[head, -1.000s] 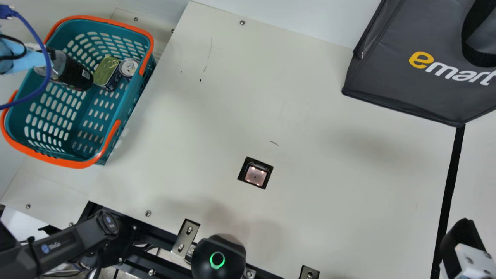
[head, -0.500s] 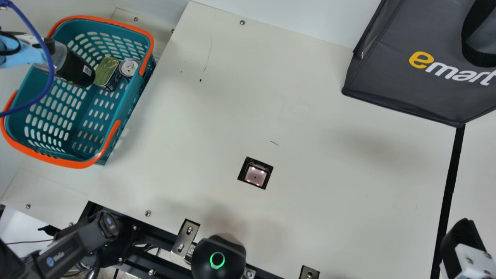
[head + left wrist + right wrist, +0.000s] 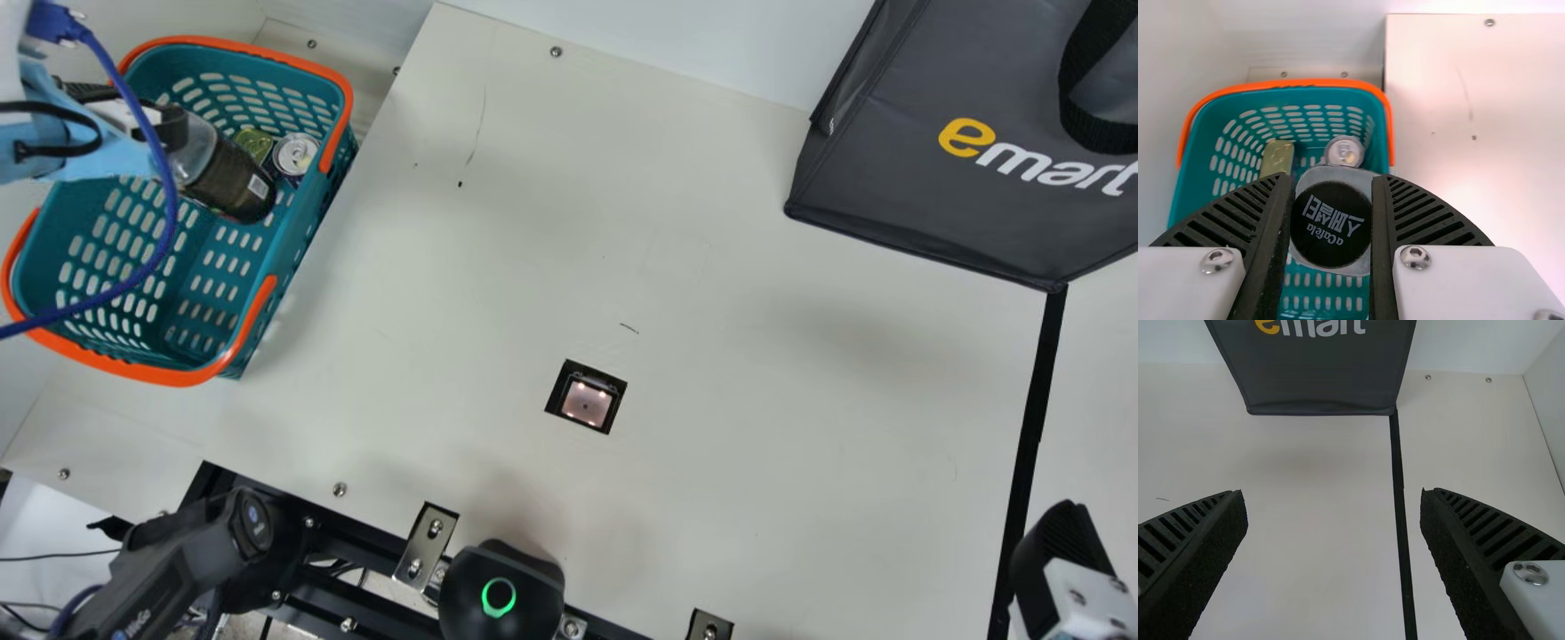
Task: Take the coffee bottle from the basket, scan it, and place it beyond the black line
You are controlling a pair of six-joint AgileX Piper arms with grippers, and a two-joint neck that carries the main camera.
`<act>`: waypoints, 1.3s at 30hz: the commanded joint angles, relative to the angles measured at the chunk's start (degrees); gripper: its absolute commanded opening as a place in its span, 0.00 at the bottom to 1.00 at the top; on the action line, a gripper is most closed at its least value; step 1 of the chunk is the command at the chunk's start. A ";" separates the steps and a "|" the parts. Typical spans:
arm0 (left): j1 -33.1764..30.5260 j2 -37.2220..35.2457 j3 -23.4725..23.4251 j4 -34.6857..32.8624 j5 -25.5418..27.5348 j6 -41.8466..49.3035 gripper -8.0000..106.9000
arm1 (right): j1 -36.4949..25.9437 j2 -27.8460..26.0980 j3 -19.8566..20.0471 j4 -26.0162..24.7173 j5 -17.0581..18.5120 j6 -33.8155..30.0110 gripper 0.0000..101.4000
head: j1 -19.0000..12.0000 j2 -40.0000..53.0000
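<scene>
Coffee bottle: dark, clear-shouldered plastic with a black cap (image 3: pixel 233 178), tilted, at the basket; whether its base touches the basket floor, I cannot tell.
Left gripper: black ribbed fingers on a white body (image 3: pixel 151 120), closed on the bottle's cap end; in the left wrist view a finger presses each side of it.
Basket: teal slotted plastic with an orange rim and handles (image 3: pixel 307 236), at the main view's upper left.
Beside the bottle: a gold-topped rectangular tin (image 3: pixel 255 142), partly hidden by it, and a round silver-topped can (image 3: pixel 295 154), both in the basket.
Scanner: small square lit window in a black recess (image 3: pixel 587 403), set in the cream table (image 3: pixel 756 427).
Black line: straight dark strip (image 3: pixel 1034 418), running from the near corner of a dark grey fabric bag (image 3: pixel 889 187).
Right gripper: black-fingered, white-bodied (image 3: pixel 1062 547), by the black line, its fingers wide apart and holding nothing.
</scene>
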 commanded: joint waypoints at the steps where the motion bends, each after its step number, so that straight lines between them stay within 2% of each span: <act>1: -1.59 -0.63 0.31 -0.08 0.18 -0.43 0.16 | 0.00 0.00 0.00 0.00 0.00 0.00 0.90 | -1.48 0.14; 15: -14.17 -4.38 3.22 -0.32 -0.20 -4.13 0.16 | 0.00 0.00 0.00 0.00 0.00 0.00 0.90 | -1.48 0.14; 30: -31.36 -4.60 6.73 2.51 -6.50 -12.09 0.16 | 0.00 0.00 0.00 0.00 0.00 0.00 0.90 | -1.48 0.14; 39: -38.79 -2.75 9.03 4.06 -11.60 -14.80 0.16 | 0.00 0.00 0.00 0.00 -0.07 0.00 0.90 | -1.48 0.14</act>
